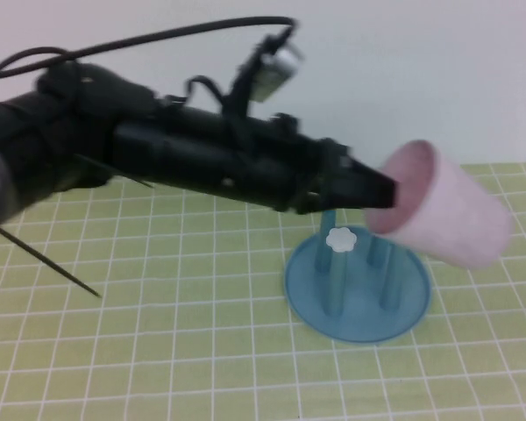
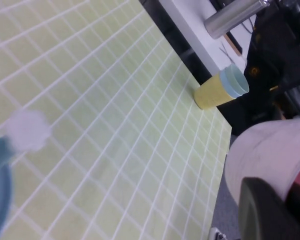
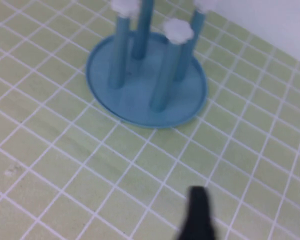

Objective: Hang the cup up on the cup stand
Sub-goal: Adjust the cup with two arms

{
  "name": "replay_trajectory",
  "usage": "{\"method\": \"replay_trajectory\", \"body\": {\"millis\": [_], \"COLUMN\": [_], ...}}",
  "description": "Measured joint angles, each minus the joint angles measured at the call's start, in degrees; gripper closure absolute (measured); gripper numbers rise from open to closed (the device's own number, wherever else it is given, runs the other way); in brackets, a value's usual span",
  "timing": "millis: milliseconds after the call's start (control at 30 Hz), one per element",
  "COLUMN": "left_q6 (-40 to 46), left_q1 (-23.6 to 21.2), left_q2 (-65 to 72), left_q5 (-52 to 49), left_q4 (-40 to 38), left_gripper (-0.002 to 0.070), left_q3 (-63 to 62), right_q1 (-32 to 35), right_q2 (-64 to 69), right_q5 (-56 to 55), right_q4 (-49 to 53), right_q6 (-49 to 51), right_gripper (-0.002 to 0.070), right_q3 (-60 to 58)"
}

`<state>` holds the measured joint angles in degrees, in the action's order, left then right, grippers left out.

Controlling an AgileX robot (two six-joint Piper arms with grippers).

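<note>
We're seeing the left gripper (image 1: 379, 189) reaching across from the left side of the high view, held above the table, fingers clenched on the rim of the cup (image 1: 451, 215). One finger is sitting inside the mouth, which is pinker than the outside. The cup is tipped on its side in the air, mouth facing left toward the arm, body pointing right. It is hanging just above the right rear part of the cup stand (image 1: 358, 294); we can't tell if it is touching a peg.

The cup stand is resting on the green gridded mat (image 1: 158, 333), blue round dish base with upright blue pegs. One white flower cap (image 1: 341, 238) is showing clearly on a peg near the gripper tip.

In the left wrist view we're getting the pale cup (image 2: 270, 155) beside a dark finger (image 2: 262, 210), plus a yellow cup with a light blue rim (image 2: 222, 90) standing near the far mat edge.

The right gripper (image 3: 199, 215) is hovering over the mat near the cup stand (image 3: 147, 85), empty. Only one dark finger is showing, so we can't tell its state.
</note>
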<state>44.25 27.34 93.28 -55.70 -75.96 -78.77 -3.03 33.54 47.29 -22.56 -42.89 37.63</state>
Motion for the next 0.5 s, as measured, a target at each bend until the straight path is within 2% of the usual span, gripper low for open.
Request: {"method": "replay_trajectory", "body": {"millis": [67, 167, 500], "left_q6": [-0.90, -0.90, -0.66], "left_q1": [3.44, 7.87, 16.94], "left_q2": [0.00, 0.00, 0.11], "left_q5": [1.45, 4.11, 10.39], "left_q4": [0.00, -0.27, -2.28], "left_gripper": [0.0675, 0.0675, 0.0675], "left_q3": [-0.86, -1.69, -1.69], "right_q1": [0.00, 0.00, 0.00], "right_q2": [0.00, 0.00, 0.00], "right_q5": [0.10, 0.10, -0.50], "right_q4": [-1.73, -2.07, -3.25], "right_q6": [-3.90, -7.70, -14.81], "right_gripper": [0.0098, 0.0018, -0.0015], "right_q3": [0.00, 0.00, 0.00]}}
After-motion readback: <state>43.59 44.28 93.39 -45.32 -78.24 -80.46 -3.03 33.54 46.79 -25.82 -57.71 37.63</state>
